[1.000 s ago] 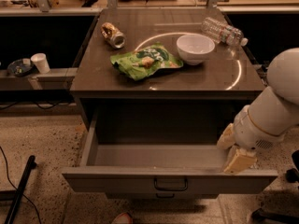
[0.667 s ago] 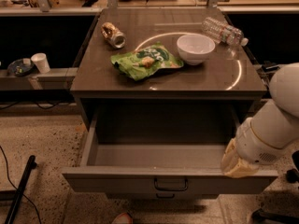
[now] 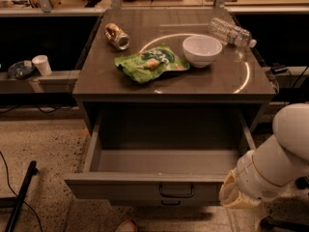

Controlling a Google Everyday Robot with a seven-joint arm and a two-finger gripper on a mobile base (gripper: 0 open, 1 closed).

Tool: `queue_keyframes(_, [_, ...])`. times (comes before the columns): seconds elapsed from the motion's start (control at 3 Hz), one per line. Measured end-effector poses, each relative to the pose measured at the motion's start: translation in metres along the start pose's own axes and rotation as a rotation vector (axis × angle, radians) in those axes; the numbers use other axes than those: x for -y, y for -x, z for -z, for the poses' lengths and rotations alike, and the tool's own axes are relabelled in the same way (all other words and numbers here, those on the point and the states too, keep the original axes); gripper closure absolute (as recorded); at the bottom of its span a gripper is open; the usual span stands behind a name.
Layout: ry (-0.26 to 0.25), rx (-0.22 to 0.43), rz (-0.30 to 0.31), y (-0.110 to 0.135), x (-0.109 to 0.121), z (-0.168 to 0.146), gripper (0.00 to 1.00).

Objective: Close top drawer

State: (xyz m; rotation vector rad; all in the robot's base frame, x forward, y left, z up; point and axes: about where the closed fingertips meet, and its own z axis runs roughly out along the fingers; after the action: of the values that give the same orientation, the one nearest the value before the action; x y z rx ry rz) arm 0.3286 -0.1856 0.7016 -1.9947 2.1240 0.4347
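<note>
The top drawer is a wide grey metal drawer. It stands pulled far out of the cabinet, and its deep box is empty. A small dark bail handle sits at the middle of its flat front panel. My white arm comes in from the lower right. My gripper is at the drawer's front right corner, against the right end of the front panel. Its cream-coloured fingers are in view at the lower left of the white wrist.
On the cabinet top lie a green snack bag, a white bowl, a tipped can and a lying plastic bottle. A lower drawer handle peeks out below. A white cup stands on the left shelf. A black pole lies on the floor.
My arm has moved down and toward the front, from beside the drawer's right wall to its front right corner. The drawer stands about as far open as before.
</note>
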Motion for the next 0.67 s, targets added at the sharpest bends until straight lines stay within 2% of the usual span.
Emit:
queue_keyframes(0.33, [-0.044, -0.009, 0.024, 0.002, -0.001, -0.016, 0.75])
queue_keyframes(0.67, [-0.119, -0.030, 0.050, 0.006, 0.008, -0.034, 0.52])
